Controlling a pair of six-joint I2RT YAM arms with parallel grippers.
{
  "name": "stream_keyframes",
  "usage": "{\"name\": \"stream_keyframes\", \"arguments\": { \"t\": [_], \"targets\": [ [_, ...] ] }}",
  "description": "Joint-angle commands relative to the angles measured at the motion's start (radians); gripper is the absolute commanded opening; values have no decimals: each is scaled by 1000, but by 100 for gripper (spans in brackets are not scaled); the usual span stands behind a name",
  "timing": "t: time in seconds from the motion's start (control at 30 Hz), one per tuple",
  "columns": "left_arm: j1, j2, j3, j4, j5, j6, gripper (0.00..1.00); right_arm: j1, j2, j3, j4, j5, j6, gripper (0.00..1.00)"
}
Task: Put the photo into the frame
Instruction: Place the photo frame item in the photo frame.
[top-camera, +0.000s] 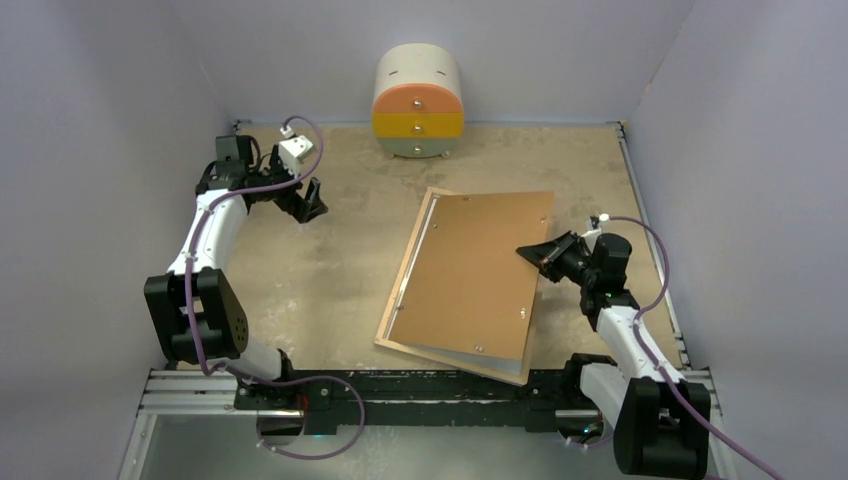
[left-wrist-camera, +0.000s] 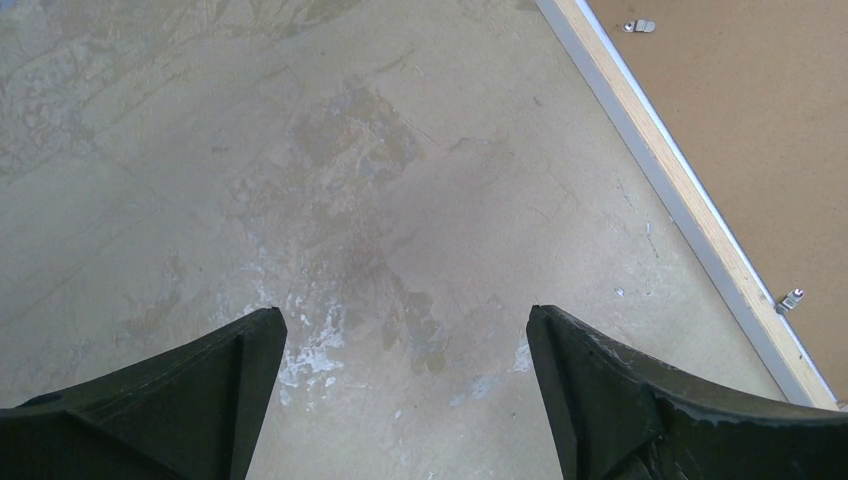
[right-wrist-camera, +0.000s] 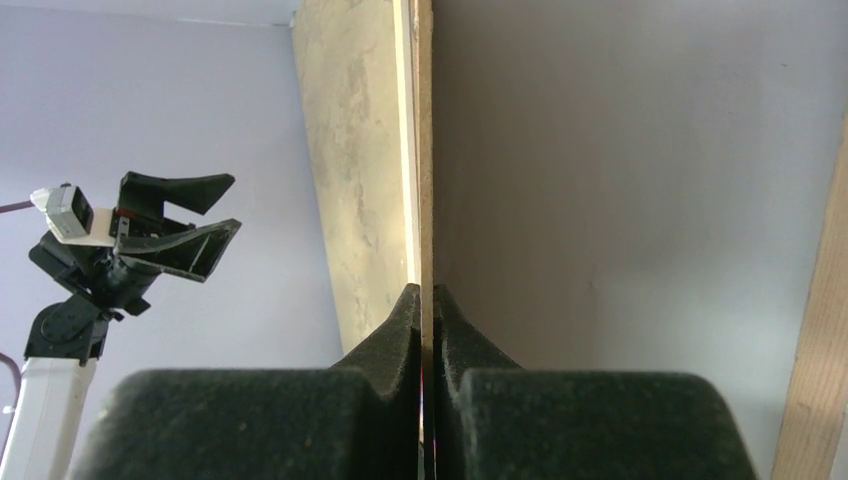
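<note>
Nearest the arm bases, the frame (top-camera: 405, 270) lies flat on the table (top-camera: 330, 270), right of centre and turned at a slant, its light wood rim facing up. A brown backing board (top-camera: 470, 270) covers most of it, skewed a little against the rim, with small metal tabs (top-camera: 523, 312) near its edges. A pale grey strip (top-camera: 470, 357) shows between the board's near edge and the frame's near rim; what that strip is cannot be told. At the board's right edge, the right fingers (top-camera: 528, 253) are turned on their side and pinched shut on the thin board. The right wrist view shows the two pads meeting on the edge-on sheet (right-wrist-camera: 425, 300). Farther back and well to the left, the left fingers (top-camera: 308, 205) hang over bare table, spread wide with nothing between them (left-wrist-camera: 405, 315). The frame's rim (left-wrist-camera: 690, 200) runs just to their right. Against the far wall stands a small rounded chest of drawers (top-camera: 418, 100), with orange, yellow and pale green fronts.
</note>
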Motion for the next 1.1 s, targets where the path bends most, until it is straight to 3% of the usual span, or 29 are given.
{"name": "stream_keyframes", "arguments": {
  "t": [0.0, 0.33, 0.63, 1.07],
  "targets": [
    [-6, -15, -9, 27, 33, 5, 98, -2, -17, -16, 3, -37, 11, 0],
    [-6, -22, -30, 36, 33, 4, 98, -2, 6, -37, 99, 12, 15, 0],
    [-6, -19, -30, 36, 34, 4, 99, 9, 143, -28, 221, -14, 3, 0],
    [-6, -6, -53, 23, 17, 27, 100, 238, 355, 102, 260, 132, -34, 0]
  ]
}}
